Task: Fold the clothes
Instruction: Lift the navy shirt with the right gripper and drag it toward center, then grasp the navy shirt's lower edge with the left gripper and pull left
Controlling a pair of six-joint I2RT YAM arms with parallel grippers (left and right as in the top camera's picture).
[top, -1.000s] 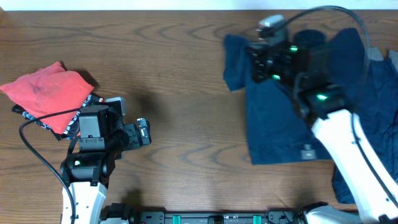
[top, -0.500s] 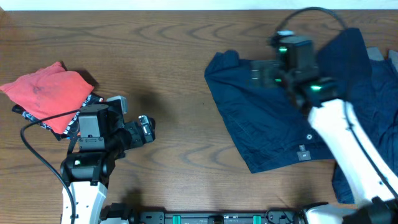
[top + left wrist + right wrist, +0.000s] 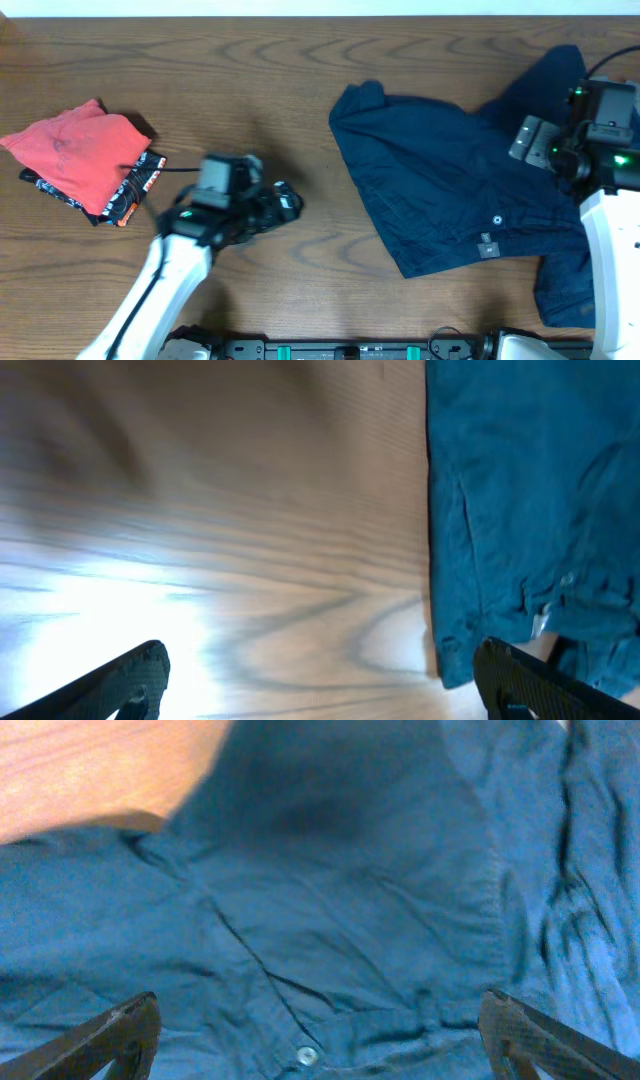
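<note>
A large navy garment (image 3: 440, 190) lies spread out on the right half of the table, with a button and a label near its lower edge. My right gripper (image 3: 535, 140) hovers open over its right part. In the right wrist view the fingers (image 3: 110, 1040) stand wide apart above navy cloth (image 3: 330, 920) and hold nothing. My left gripper (image 3: 288, 202) is open over bare wood, left of the garment. The left wrist view shows the garment's edge (image 3: 520, 510) just ahead of the right finger (image 3: 520, 680). A folded red garment (image 3: 75, 150) rests on a black orange-printed one (image 3: 135, 190) at far left.
More navy cloth (image 3: 565, 280) is bunched at the table's right edge, under the right arm. Bare wood table (image 3: 250, 80) lies between the red pile and the navy garment.
My right gripper has let go of the navy garment and drawn back to the right; the garment now lies spread out. My left arm has swung right, away from the red pile.
</note>
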